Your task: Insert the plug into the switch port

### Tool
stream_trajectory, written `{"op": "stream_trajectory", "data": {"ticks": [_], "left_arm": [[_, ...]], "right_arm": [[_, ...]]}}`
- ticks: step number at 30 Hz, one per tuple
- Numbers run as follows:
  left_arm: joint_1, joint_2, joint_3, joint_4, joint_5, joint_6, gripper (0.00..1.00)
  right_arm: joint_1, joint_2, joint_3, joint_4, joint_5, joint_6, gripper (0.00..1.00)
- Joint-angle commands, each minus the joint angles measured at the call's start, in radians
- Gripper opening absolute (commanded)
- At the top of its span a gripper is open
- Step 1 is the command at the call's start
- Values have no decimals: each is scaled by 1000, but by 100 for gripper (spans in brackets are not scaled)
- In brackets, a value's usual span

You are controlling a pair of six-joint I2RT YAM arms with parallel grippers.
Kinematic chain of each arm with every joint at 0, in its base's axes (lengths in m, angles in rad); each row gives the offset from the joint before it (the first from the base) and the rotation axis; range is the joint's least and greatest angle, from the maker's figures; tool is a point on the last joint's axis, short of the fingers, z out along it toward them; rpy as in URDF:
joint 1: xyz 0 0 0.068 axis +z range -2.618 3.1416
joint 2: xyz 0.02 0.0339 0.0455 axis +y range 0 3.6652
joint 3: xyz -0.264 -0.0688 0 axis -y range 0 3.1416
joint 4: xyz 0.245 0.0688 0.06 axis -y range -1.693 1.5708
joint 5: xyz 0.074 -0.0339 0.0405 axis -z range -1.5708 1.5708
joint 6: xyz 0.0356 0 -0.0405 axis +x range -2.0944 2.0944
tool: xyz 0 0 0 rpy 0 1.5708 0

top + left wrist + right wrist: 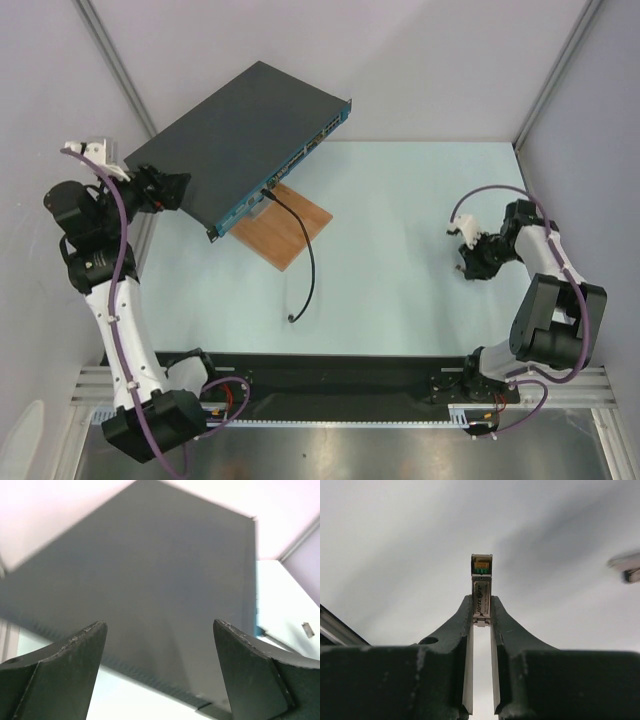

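Pinching the plug (pixel 481 580) by its tail, the right gripper (pixel 481 611), near the table's (pixel 420 250) right edge, leaves the contact end free. The left gripper (pixel 160 650) gapes empty by the left end of the switch (pixel 240 135), probably to brace it.

**One pincer wide open, one pinched shut**

The left arm (pixel 120 320) stands tall from its base. It bends at the top, so the wrist points off to the side. At its end, the left pincer (pixel 159 625) holds its two dark fingers (pixel 75 665) spread far apart. The right arm (pixel 550 320) is folded up short and low. The right pincer (pixel 481 611) has its fingers almost together. A small metal plug (pixel 481 587) is squeezed between the tips and sticks out past them.
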Motion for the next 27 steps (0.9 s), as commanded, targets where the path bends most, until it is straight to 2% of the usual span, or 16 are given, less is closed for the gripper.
{"op": "stream_trajectory", "data": {"ticks": [1,5,9,13,15,19,22,27], "left_arm": [[-83,4,117,-18,-28,79,92],[-224,54,206,-127,-36,101,91],[-381,128,262,-151,16,-32,89],[-622,174,258,-116,44,-106,86],[-741,190,254,-116,33,-112,85],[-876,230,237,-98,-8,-155,81],[-955,271,246,-105,-30,-175,77],[-1021,309,223,-101,-65,-204,72]], "right_arm": [[57,-15,123,-39,-146,205,0],[199,-67,242,-11,-232,375,0],[342,-124,301,95,-255,526,0],[455,-148,378,168,-263,626,0],[524,-153,409,191,-254,635,0],[648,-162,463,201,-223,626,0],[736,-178,483,214,-188,614,0],[830,-182,524,221,-133,592,0]]}}
